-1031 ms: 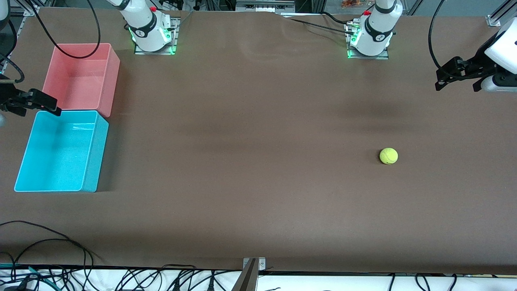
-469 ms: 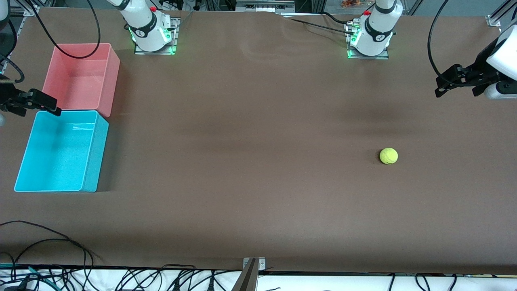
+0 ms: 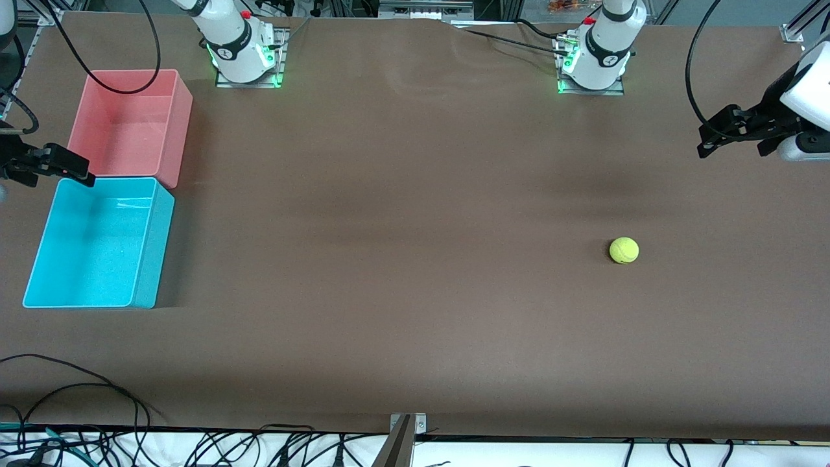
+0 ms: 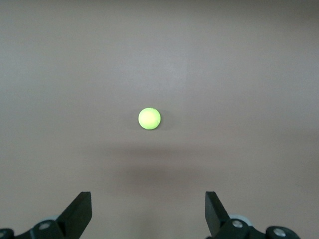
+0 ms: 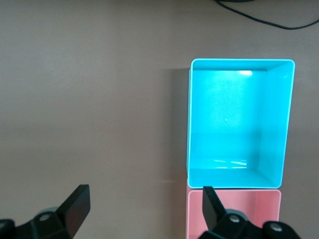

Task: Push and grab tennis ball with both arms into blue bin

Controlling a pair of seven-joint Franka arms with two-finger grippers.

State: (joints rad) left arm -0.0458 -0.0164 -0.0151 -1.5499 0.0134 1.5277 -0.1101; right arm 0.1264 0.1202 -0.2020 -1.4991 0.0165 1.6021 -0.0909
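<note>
At the right arm's end of the table the right gripper (image 3: 61, 170) hangs in the air over the seam where the two tubs meet, its fingers (image 5: 75, 206) spread wide with nothing between them. Just under it the blue bin (image 3: 146, 243) sits on the brown table (image 3: 389, 259), nearer to the front camera than the pink bin (image 3: 175, 123), and the two tubs touch along their short walls. Both tubs hold nothing. The right wrist view looks straight down on the blue bin (image 5: 192, 119) with a strip of the pink bin (image 5: 234, 211) showing just beside it. Along the table's edge farthest from the front camera stand the two white arm bases with green lights. Well apart from the tubs, toward the left arm's end of the table, the tennis ball (image 3: 624, 250) rests alone on the bare surface, touched by neither arm. The left gripper (image 3: 710, 139) hovers over the table at that end, clear of the ball; its fingers (image 4: 79, 214) are also spread wide and grip nothing, and the left wrist view shows the ball (image 4: 149, 119) lying on the table in line with the gap between them.
</note>
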